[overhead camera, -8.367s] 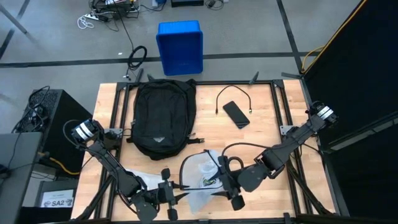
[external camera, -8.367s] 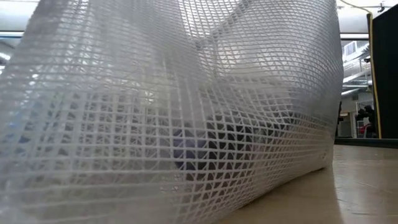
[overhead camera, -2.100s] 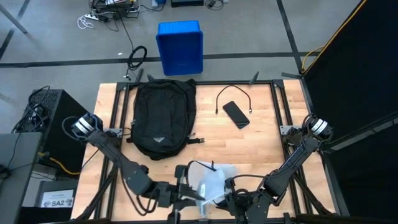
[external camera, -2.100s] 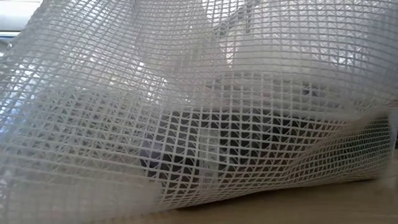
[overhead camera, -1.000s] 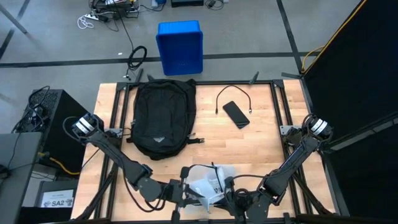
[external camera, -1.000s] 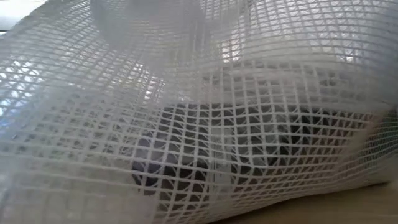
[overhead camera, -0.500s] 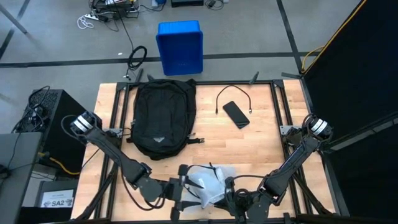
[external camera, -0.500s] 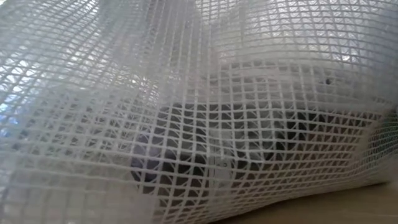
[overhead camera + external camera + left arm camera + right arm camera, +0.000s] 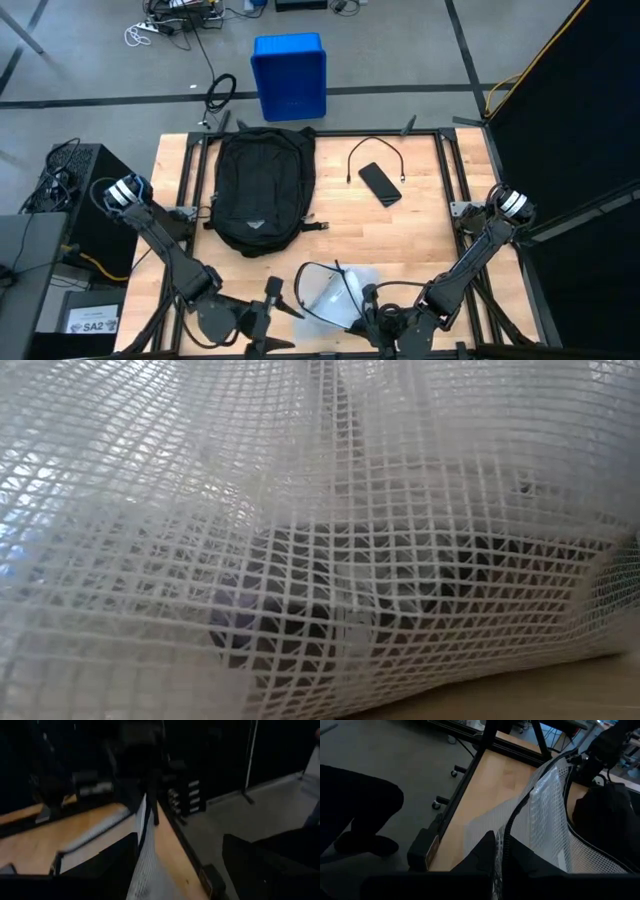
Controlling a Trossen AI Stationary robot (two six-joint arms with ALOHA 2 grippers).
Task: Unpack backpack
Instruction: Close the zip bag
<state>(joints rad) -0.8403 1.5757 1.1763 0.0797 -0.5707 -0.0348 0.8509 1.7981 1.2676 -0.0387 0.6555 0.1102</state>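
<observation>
Since a second ago the left gripper (image 9: pixel 272 312) has let go of the mesh pouch (image 9: pixel 335 297) and pulled back to the left, fingers now part open and empty. Largest on the table (image 9: pixel 420 240), the backpack (image 9: pixel 258 188) lies flat at the far left, well apart from both grippers. Near the front edge sits the pouch — the right gripper (image 9: pixel 501 851) pinches its dark edge, fingers shut tight. A phone (image 9: pixel 380 183) and cable (image 9: pixel 372 150) lie at the far right.

one backpack (image 9: pixel 257 190), one phone (image 9: pixel 379 183), one cable (image 9: pixel 374 151)
</observation>
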